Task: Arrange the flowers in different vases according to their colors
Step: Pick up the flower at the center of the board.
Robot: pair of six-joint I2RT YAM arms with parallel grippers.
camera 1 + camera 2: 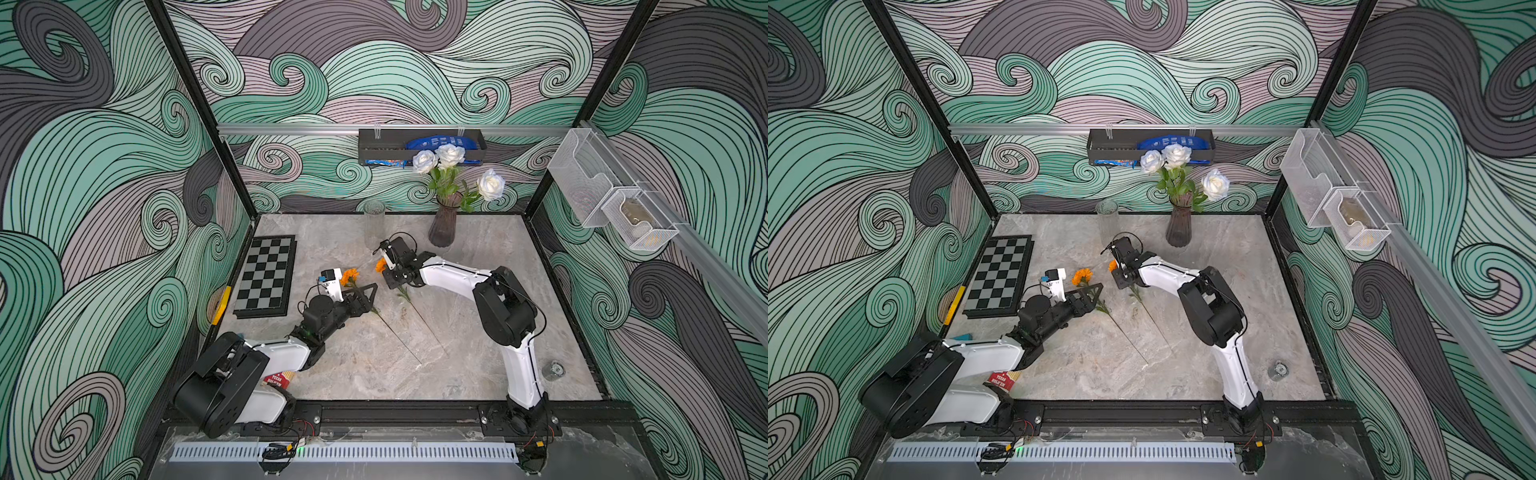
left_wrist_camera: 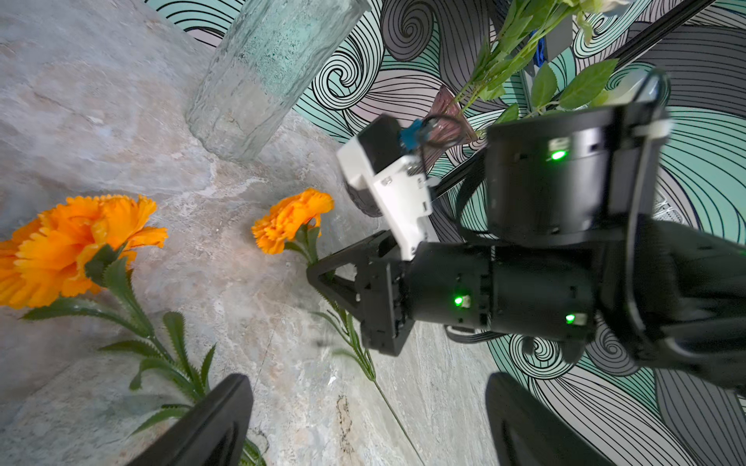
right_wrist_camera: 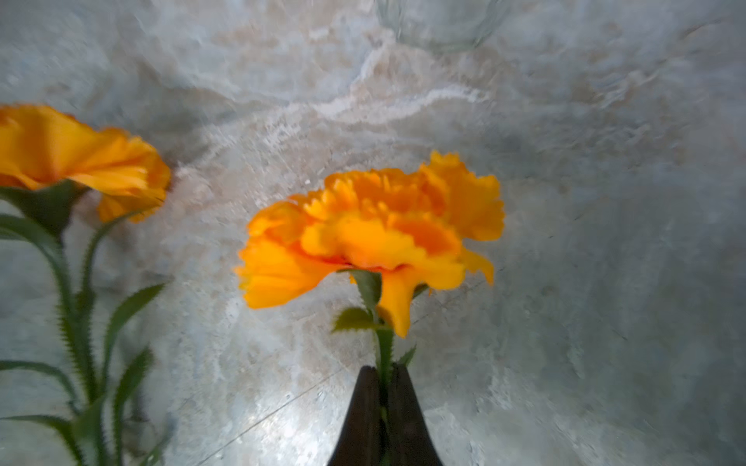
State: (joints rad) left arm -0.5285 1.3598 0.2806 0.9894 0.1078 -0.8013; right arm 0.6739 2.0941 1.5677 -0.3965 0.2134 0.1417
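A chessboard (image 1: 266,276) lies flat at the left edge of the desk (image 1: 478,332). Beside it, the left gripper (image 1: 365,296) is released: in the left wrist view its fingers (image 2: 210,423) stand wide apart. This gripper is over the leafy stem of the left orange flower (image 1: 350,276). That flower lies on the desk with its bloom pointing toward the back wall. Whether a finger touches the stem cannot be told.

Behind these, the clear vase (image 1: 374,224) stands upright near the back edge.

Just right of the left bloom, the right gripper (image 3: 383,377) is clenched on the stem of the right orange flower (image 3: 371,238), directly below the bloom. The rest of that stem runs along the desk toward the front.

Further right, at the back, the purple vase (image 1: 444,226) stands upright and holds the three white roses (image 1: 451,156). A small glass jar (image 1: 552,370) stands near the front right corner.
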